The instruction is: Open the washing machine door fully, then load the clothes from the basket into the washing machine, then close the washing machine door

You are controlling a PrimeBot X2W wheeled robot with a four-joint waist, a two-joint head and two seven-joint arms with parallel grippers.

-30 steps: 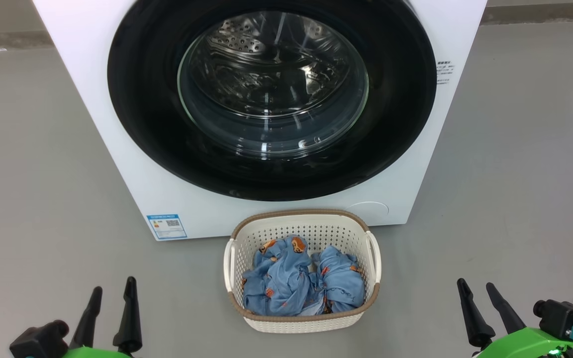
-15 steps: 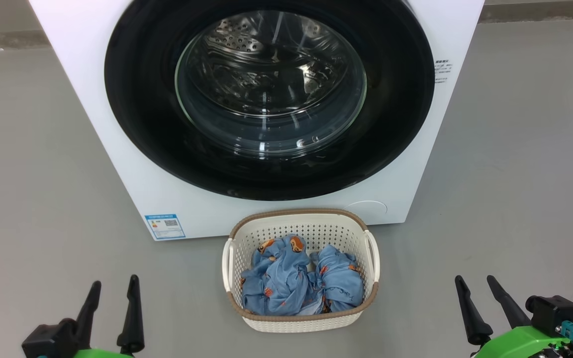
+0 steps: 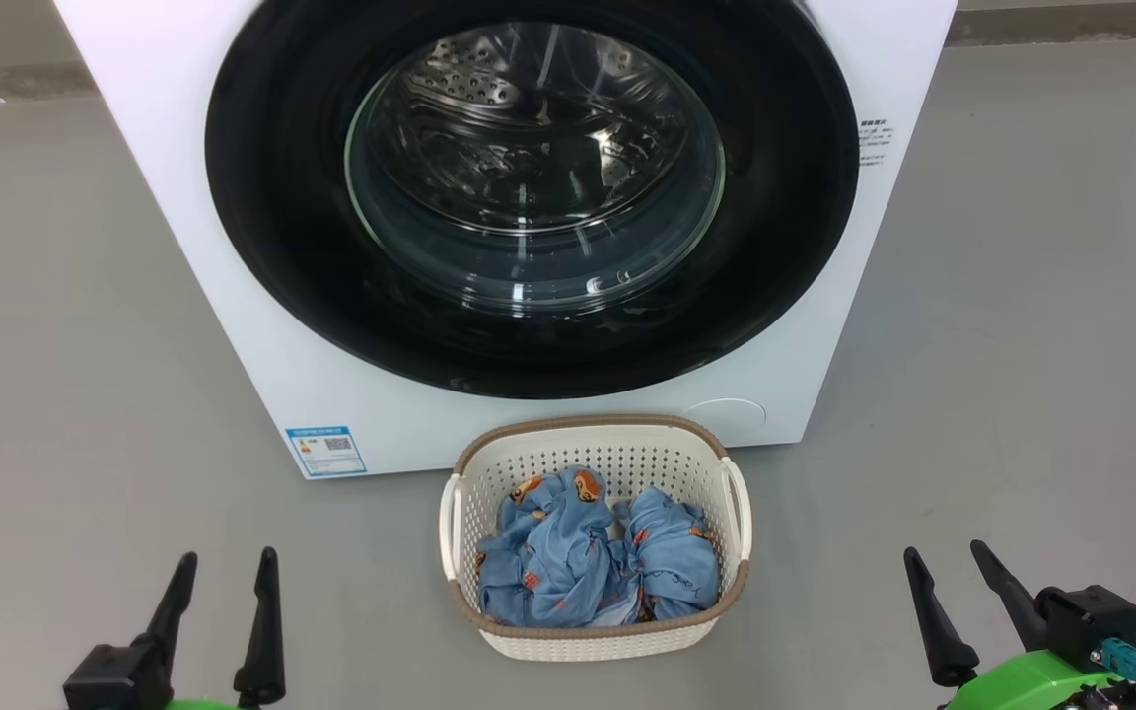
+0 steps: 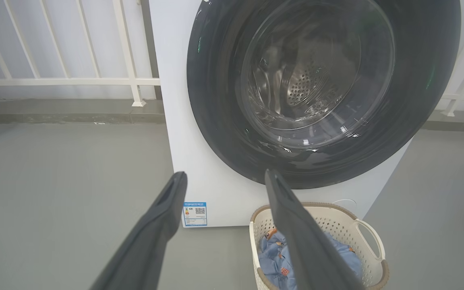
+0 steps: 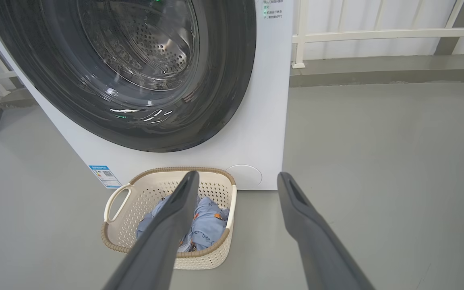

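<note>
Washing machine door [image 3: 533, 187], round, black-rimmed with a clear glass centre, closed flat against the white front of the washing machine [image 3: 312, 404] at the far middle, steel drum visible through the glass; blue label [image 3: 324, 449] at the lower left corner. Basket [image 3: 598, 641], cream with a brown rim, on the grey floor [image 3: 1022, 345] just near of the machine, holding the clothes [image 3: 588, 562], blue bear-print fabric bunched inside. Left end effector [image 3: 225, 555] and right end effector [image 3: 944, 548], fingers spread and empty, near left and near right, well apart from the basket.

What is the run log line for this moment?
door shut | clothes in basket | left claw open | right claw open
</note>
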